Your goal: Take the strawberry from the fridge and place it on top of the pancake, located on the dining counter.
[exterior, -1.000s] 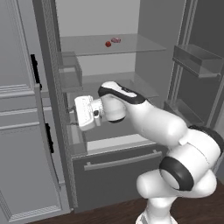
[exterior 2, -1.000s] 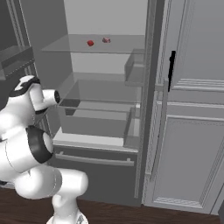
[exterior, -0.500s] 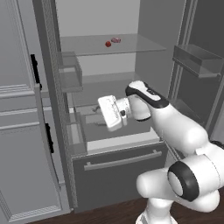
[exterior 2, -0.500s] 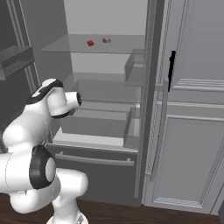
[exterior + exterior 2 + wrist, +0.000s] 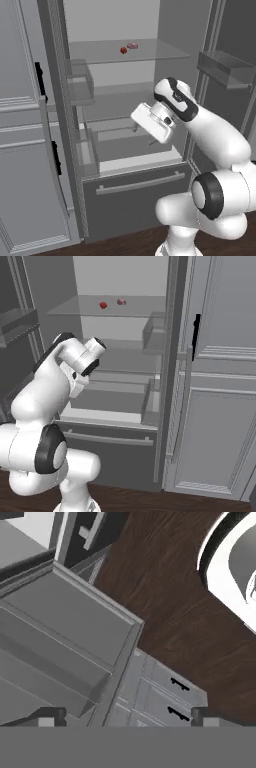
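Strawberry sits on your fridge's top glass shelf.
Your gripper hangs below it, fingers spread wide, empty.

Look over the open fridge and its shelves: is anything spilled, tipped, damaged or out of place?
Nothing stands out. The fridge is open, and the strawberry sits on the top glass shelf beside a paler pink lump.

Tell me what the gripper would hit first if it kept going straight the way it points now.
Probably the open fridge door. The open gripper points down and away from the shelves, and in the hand view the door's edge lies right ahead, with dark wood floor beyond. Depth is unclear.
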Tool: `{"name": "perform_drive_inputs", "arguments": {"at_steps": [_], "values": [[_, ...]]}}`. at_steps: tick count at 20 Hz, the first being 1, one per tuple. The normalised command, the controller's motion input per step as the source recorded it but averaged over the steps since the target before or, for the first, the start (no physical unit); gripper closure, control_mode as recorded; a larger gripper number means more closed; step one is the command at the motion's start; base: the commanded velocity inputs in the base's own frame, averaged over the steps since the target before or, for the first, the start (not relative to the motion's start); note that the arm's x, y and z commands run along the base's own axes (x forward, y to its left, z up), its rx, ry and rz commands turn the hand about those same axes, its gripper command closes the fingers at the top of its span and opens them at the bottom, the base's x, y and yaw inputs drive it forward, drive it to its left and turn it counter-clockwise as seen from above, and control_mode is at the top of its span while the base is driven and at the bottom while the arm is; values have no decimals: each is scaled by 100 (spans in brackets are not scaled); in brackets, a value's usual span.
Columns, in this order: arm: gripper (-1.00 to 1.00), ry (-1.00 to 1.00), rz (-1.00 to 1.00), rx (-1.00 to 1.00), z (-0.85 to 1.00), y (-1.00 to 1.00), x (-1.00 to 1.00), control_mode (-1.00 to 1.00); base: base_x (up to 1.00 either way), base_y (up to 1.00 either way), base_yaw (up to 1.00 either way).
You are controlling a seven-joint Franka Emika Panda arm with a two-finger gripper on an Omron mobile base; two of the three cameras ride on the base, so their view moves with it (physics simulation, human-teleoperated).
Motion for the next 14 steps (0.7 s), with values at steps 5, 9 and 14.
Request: {"name": "perform_drive_inputs", "arguments": {"at_steps": [5, 9, 14], "values": [[-100, -36, 33, -65, -33, -95, -21, -100, 0, 0, 0], [-100, -51, 39, -61, -32, -70, -51, -100, 0, 0, 0], [-100, -51, 32, -28, 11, -41, -62, -100, 0, 0, 0]]}}
